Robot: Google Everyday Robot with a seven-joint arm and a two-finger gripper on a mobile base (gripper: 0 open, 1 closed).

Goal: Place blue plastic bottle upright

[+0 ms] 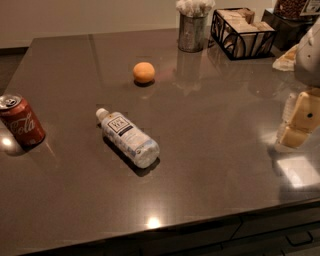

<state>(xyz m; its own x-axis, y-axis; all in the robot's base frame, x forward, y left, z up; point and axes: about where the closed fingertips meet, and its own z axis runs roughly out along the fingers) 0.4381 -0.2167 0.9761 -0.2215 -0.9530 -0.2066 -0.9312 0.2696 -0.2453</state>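
**Fig.** Items on dark, glossy worktop (210,150), seen from front.
- L edge: red cola can (21,121) is stood upright, silver top w/ pull tab visible.
- Centre-rear: an orange (144,72) is set alone, well apart from the can.
- Rear R: metal cup (192,32) is filled w/ white items (195,7). Just beside it, to the R, a black wire basket (242,32) is stocked w/ brown and white packets.
- Far R corner: dark container (290,20) is cut off by frame; contents cannot be told.
- R edge: robot's open gripper (286,59) is seen nr the basket.
- Front: light spot (153,222) is reflected nr the edge; drawer fronts (280,232) are seen below.
- Behind: pale wall (75,17).
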